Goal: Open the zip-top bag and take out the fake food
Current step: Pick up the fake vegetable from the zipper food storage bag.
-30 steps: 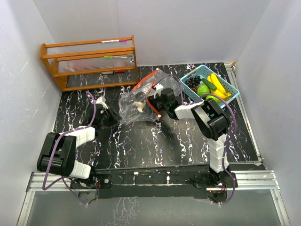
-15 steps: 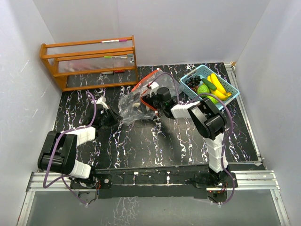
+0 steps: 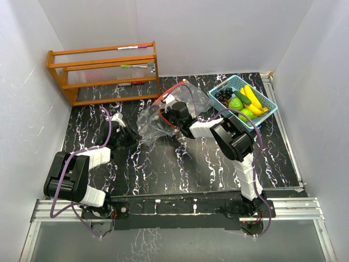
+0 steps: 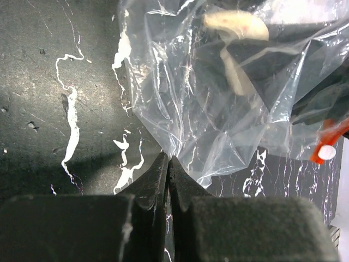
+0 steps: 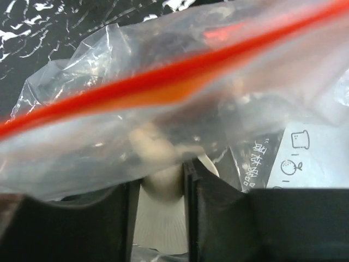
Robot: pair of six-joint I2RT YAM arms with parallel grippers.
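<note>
The clear zip-top bag (image 3: 150, 121) with a red zip strip (image 5: 163, 82) lies on the black marbled table. My left gripper (image 3: 130, 136) is shut on the bag's near corner (image 4: 169, 159). My right gripper (image 3: 168, 112) is inside the bag's mouth, its jaws closing around a cream mushroom-shaped toy piece (image 5: 161, 174). That piece also shows through the plastic in the left wrist view (image 4: 234, 27). Yellow bananas (image 3: 252, 99), a round green fruit (image 3: 235, 103) and dark grapes (image 3: 222, 95) lie in the light-blue basket (image 3: 271, 107).
An orange wooden rack (image 3: 103, 71) stands at the back left. The basket sits at the back right, close to the right arm's elbow. White walls enclose the table on three sides. Printed paper (image 5: 316, 158) shows to the right of the right gripper's fingers.
My right gripper has moved left, deeper into the bag's mouth, and now covers the cream piece. The bag has shifted slightly. The left arm has stayed still.
</note>
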